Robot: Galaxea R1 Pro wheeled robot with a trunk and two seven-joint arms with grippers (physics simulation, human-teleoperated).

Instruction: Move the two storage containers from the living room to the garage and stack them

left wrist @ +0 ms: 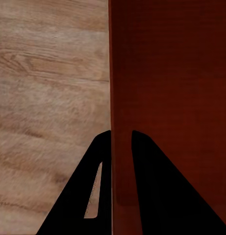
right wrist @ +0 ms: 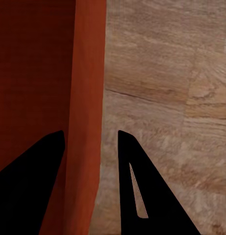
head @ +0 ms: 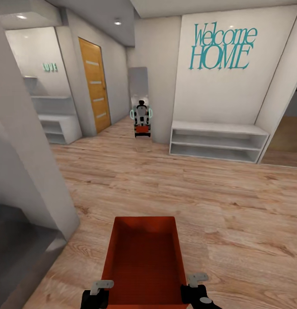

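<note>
One red-orange open-top storage container (head: 142,257) hangs just in front of me over light wood planks, and it is empty. My left gripper (head: 103,285) is shut on its left wall near the close corner; in the left wrist view the left gripper (left wrist: 121,134) has its black fingers (left wrist: 152,186) on either side of the thin wall of the container (left wrist: 171,98). My right gripper (head: 196,280) holds the right wall the same way; the right wrist view has the right gripper (right wrist: 88,133) astride the wall of the container (right wrist: 88,73). The garage and its floor are out of view.
A grey wall corner (head: 32,171) juts in close at my left. Ahead, a hallway runs to a mirror (head: 140,103) reflecting me, past a wooden door (head: 95,86). A low white shelf (head: 217,141) stands under the "Welcome HOME" wall at the right, with more white shelves (head: 58,126) at the far left.
</note>
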